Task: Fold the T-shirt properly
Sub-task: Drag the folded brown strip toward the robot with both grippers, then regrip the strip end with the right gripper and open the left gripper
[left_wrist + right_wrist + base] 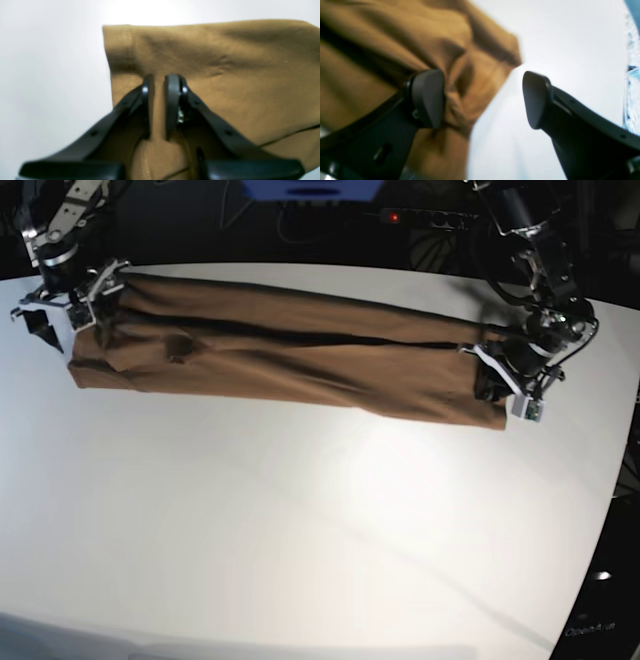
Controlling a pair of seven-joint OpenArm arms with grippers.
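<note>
The tan-brown T-shirt (280,350) lies folded lengthwise into a long band across the far half of the white table (300,530). My left gripper (497,385) is at the band's right end. In the left wrist view the gripper (157,100) has its fingers nearly together with a ridge of the T-shirt (225,75) pinched between them, near a stitched hem. My right gripper (72,310) is at the band's left end. In the right wrist view the gripper (482,100) is wide open, one finger (427,97) over the rumpled T-shirt (370,50), the other over bare table.
The table's far edge runs just behind the T-shirt, with dark space beyond it. A power strip (425,218) with a red light and a blue object (310,188) sit back there. The table's right edge curves close to my left arm.
</note>
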